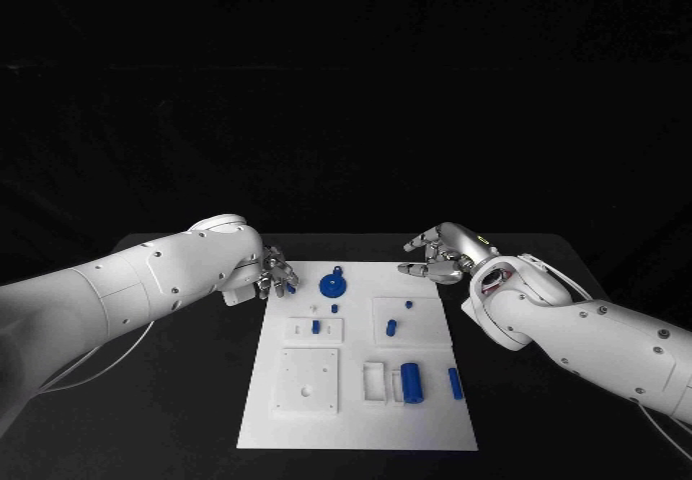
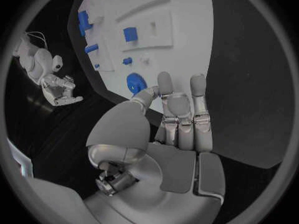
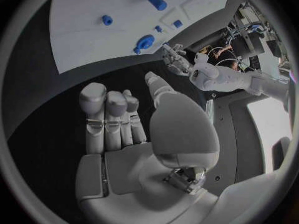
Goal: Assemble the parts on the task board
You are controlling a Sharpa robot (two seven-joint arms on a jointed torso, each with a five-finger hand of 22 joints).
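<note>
Left hand sits at the far-left corner of the task board, fingers nearly closed, apparently holding a small blue peg; in the left wrist view its fingertips lie over the board's edge, close to the blue round disc part. Whether they touch it I cannot tell.

Right hand sits over the black counter just past the board's far-right corner, fingers loosely spread, nothing in them. The right wrist view shows its fingers over bare counter, apart from the board.

Task board lies flat mid-counter. On it:
- blue disc part near the far edge, between the two hands
- small blue peg and short blue piece on the raised block right of centre
- small blue piece on the block left of centre
- large blue cylinder in the near-right tray, slim blue bar just beside it toward the board's right edge
- plain white plate block near left

Bare counter on both sides of the board and along its near edge. Background is dark.
</note>
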